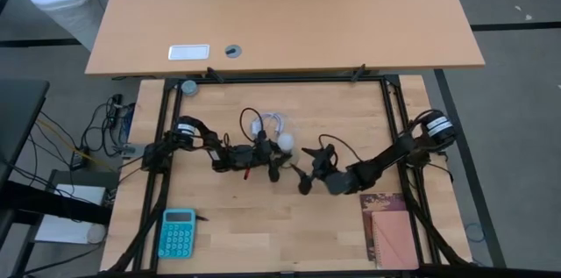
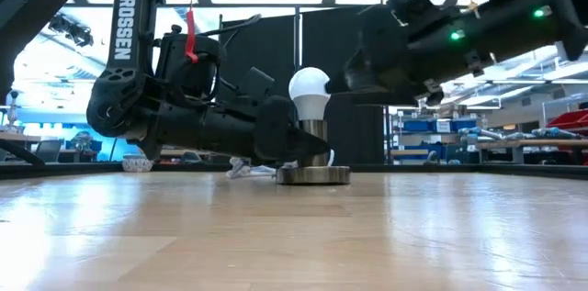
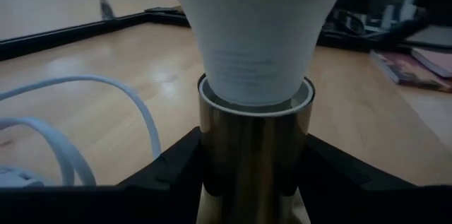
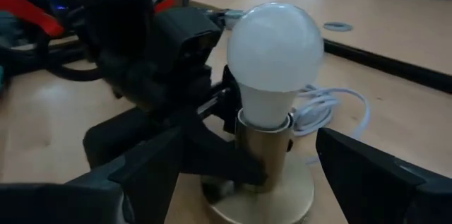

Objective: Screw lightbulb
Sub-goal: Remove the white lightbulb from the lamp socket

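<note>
Lightbulb [image 4: 274, 58] is seated upright in the brass socket [image 4: 263, 153], mid-table. Socket is clamped by the left gripper [image 3: 247, 174]; right gripper [image 4: 247, 181] is held near it, fingers spread wide, nothing gripped. Risk: cross-threading if bulb is turned tilted; socket base [image 2: 313, 174] dragged if clamp slips

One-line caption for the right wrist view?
Lightbulb seated upright in brass socket, which the left end effector clamps; open right end effector faces the bulb.

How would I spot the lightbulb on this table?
Look at the middle of the wooden table, between the two arms. The lightbulb stands upright in a brass socket held by the left gripper. It is the only round white globe; the white cable beside it is coiled.
</note>
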Available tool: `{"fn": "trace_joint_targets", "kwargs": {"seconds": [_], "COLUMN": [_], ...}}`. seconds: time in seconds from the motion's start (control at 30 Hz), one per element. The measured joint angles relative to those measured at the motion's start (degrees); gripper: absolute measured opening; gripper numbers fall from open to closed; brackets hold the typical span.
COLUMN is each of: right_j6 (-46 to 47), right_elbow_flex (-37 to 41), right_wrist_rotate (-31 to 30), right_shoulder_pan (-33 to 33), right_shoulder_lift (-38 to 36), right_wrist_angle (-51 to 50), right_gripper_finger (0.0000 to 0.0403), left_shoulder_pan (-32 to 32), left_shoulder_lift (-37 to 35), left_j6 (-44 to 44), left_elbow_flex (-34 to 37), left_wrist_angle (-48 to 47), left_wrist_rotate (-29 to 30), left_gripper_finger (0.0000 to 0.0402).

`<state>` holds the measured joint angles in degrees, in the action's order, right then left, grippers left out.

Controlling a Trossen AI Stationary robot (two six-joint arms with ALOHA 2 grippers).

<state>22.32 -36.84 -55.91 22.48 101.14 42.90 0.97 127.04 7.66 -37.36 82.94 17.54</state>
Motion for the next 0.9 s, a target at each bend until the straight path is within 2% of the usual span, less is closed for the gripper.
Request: {"fn": "trace_joint_targets", "kwargs": {"seconds": [0.27,0.5,0.73,0.9], "right_j6": [2.42,2.44,2.10,2.72], "right_elbow_flex": [-7.00,-10.23,-10.16,-10.16], "right_wrist_rotate": [-8.26,-8.81,-9.54,-6.37], "right_shoulder_pan": [-0.14,-1.73,-4.10,-6.11], "right_shoulder_lift": [8.60,13.01,13.19,13.19], "right_wrist_angle": [-1.09,1.91,4.22,4.36], "right_gripper_finger": [0.0324,0.0324,0.0324,0.0324], "left_shoulder_pan": [1.32,2.30,3.32,3.32], "left_shoulder_lift": [0.04,0.10,0.13,0.13], "left_j6": [0.25,-1.64,-2.73,-2.73], "left_elbow_flex": [-0.02,-0.59,-0.72,-0.95], "left_wrist_angle": [-0.17,-0.46,-0.50,-0.50], "left_wrist_rotate": [5.06,7.25,10.12,10.30], "left_gripper_finger": [0.0193,0.0193,0.0193,0.0193]}}
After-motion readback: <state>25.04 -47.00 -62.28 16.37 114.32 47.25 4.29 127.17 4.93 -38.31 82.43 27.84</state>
